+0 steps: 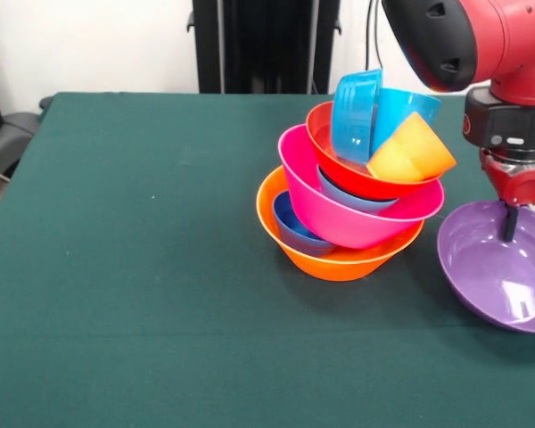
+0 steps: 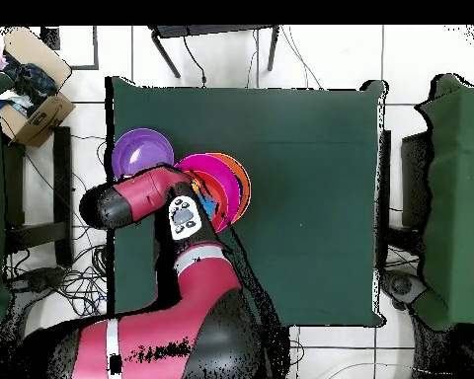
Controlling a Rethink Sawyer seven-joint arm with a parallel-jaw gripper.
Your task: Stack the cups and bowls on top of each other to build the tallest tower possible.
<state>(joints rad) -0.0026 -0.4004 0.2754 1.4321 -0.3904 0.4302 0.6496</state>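
Purple bowl (image 1: pixel 497 278) sat tilted at the bench's (image 1: pixel 143 267) edge beside the tower (image 1: pixel 352 192); jaws pinched its rim.

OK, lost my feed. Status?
Claw holding purple bowl by the rim. Tower leaning on large orange bowl, cups on top. Nothing in the way.

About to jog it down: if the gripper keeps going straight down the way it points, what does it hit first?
Most likely the table top, met by the purple bowl it holds: the gripper points down, the bowl's rim in its jaws. Whether bowl and table already touch is unclear.
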